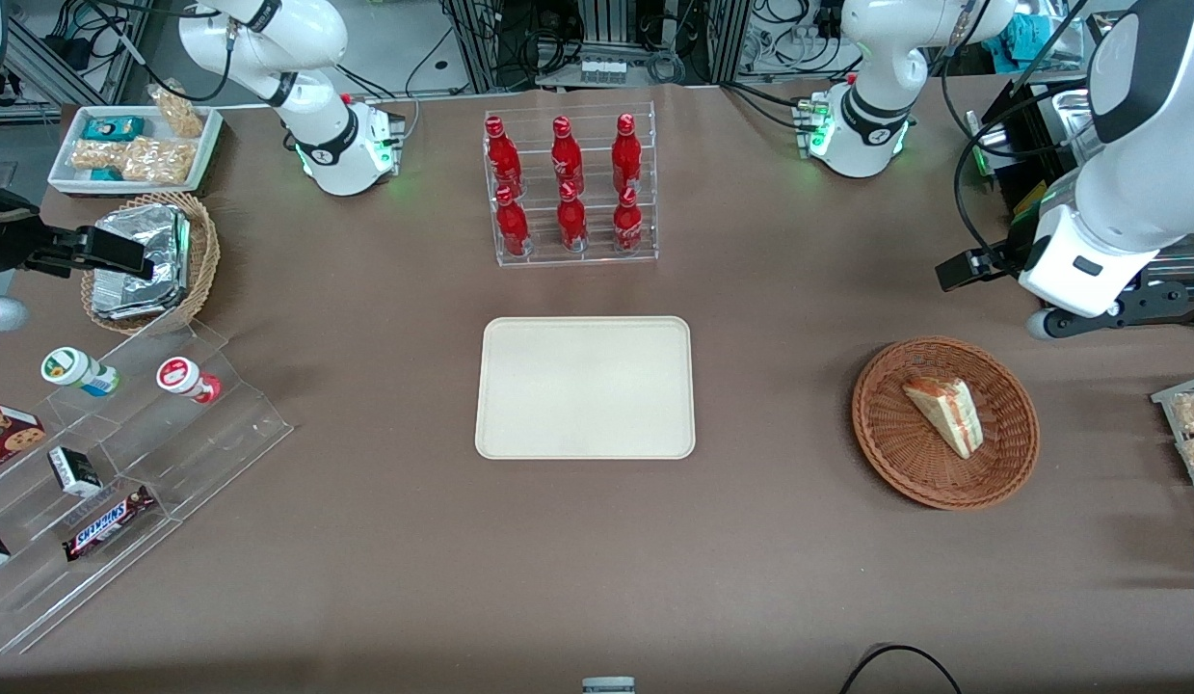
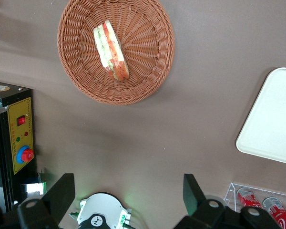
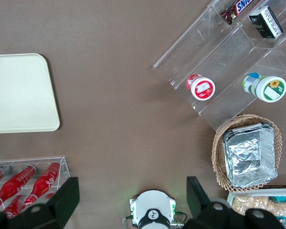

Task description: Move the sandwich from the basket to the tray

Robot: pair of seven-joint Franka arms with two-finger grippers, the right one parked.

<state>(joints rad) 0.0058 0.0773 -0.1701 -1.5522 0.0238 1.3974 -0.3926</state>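
Gripper (image 2: 128, 191) fingers spread apart, holding nothing, high above the table. Sandwich (image 2: 111, 50) lies ahead in basket (image 2: 150, 71), tray (image 2: 271, 124) off sideways. Risk: slick wrap slips, or 1 finger snags wicker.

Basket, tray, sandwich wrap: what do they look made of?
Basket: reddish-brown woven wicker, radial weave visible.
Tray: cream, matte, smooth with low moulded rim; probably plastic.
Sandwich: pale bread with red and green layers; its wrap is hard to make out.
Gripper: open, raised above the table, farther from the front camera than the basket.
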